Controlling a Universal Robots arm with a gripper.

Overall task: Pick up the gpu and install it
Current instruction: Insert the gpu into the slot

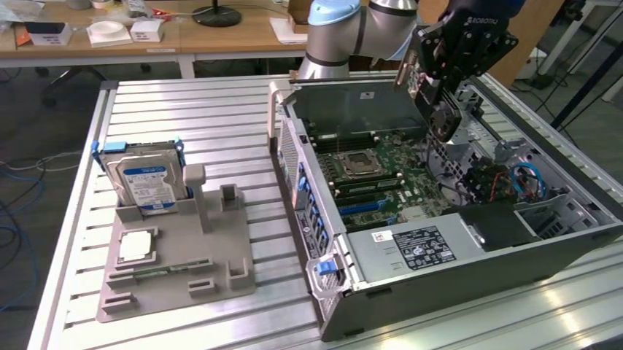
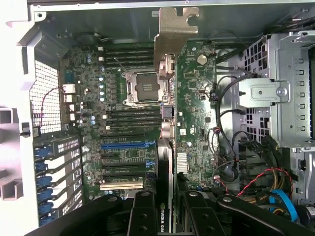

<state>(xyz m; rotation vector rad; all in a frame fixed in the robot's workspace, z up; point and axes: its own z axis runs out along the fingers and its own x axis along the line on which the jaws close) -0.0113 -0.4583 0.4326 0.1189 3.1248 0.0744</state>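
The claw (image 2: 165,209) is pinched on the gpu (image 2: 166,162), one finger on each flat face. The card hangs from it over the open case (image 1: 467,255) on the bench (image 1: 195,117), above the motherboard (image 1: 380,179) and apparently clear of it. Seen edge-on in the wrist view, its long axis runs away from the claw to the silver bracket (image 2: 174,32). The blue slot (image 2: 125,145) lies just beside that edge and roughly square to it, so, in my judgement, card and slot are not yet aligned.
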